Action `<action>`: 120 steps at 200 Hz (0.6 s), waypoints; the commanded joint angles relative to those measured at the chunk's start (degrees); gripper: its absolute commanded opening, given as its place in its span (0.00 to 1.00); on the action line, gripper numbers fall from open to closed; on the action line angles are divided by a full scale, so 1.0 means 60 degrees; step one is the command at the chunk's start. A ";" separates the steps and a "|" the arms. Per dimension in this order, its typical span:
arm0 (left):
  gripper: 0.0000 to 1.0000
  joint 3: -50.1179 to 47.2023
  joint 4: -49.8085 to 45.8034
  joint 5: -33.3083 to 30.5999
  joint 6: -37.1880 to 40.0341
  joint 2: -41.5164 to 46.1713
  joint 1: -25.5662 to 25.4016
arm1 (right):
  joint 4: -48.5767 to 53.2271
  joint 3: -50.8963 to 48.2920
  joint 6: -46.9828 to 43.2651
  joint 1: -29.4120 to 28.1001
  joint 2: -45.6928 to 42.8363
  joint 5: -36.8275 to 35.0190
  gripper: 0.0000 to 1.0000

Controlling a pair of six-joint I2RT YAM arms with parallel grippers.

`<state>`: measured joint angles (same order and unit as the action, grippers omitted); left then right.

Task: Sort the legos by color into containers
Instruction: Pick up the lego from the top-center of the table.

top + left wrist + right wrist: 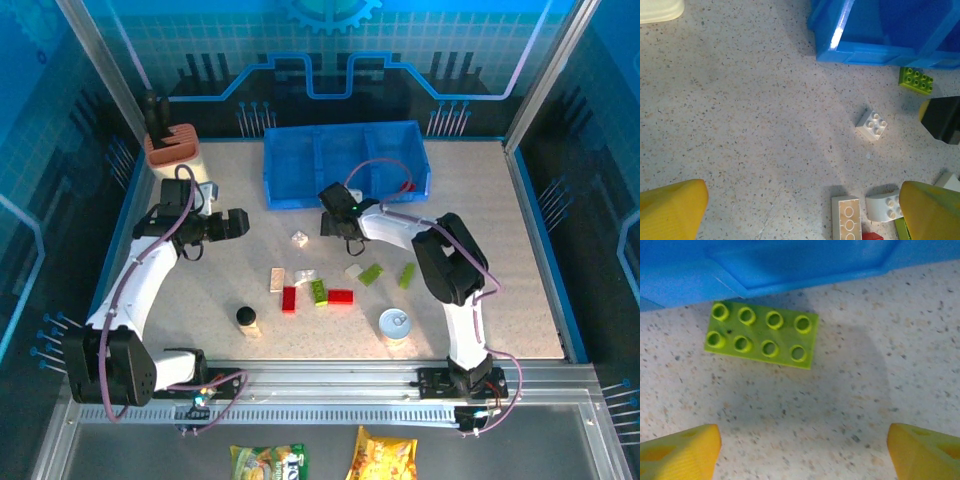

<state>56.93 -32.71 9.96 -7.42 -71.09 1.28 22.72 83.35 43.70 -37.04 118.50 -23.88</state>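
Observation:
A lime green two-by-four lego [762,335] lies flat on the table against the outer wall of the blue containers [790,265]. My right gripper [802,450] hovers just short of it, open, with only bare table between its yellow fingers [680,452]. In the top view the right gripper [330,212] is at the front wall of the containers [345,160]. My left gripper [238,222] is open and empty over bare table left of a small white lego [298,237]. In the left wrist view, that white lego [872,124] and the green lego [916,80] lie beyond my left gripper [800,215].
More legos lie mid-table: cream [276,279], red [289,298], green [318,291], red [341,296], green [371,273] and green [407,275]. A tin can [394,323] and a black-capped bottle [246,318] stand near the front. A tan holder [175,150] is at the back left.

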 commanded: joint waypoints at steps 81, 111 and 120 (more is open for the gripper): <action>0.99 -0.0098 0.0032 0.0142 0.0006 0.0302 0.0051 | -0.1128 0.1257 0.0447 -0.0215 0.1688 -0.0927 0.89; 0.99 -0.0091 0.0032 0.0128 0.0019 0.0296 0.0051 | -0.1106 0.1390 0.0524 -0.0235 0.1982 -0.0762 0.86; 0.99 -0.0098 0.0032 0.0128 0.0009 0.0311 0.0051 | -0.1086 0.1425 0.0516 -0.0207 0.1983 -0.0753 0.86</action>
<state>56.93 -32.71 9.96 -7.40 -70.70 1.28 17.54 90.50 45.41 -38.24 127.52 -29.41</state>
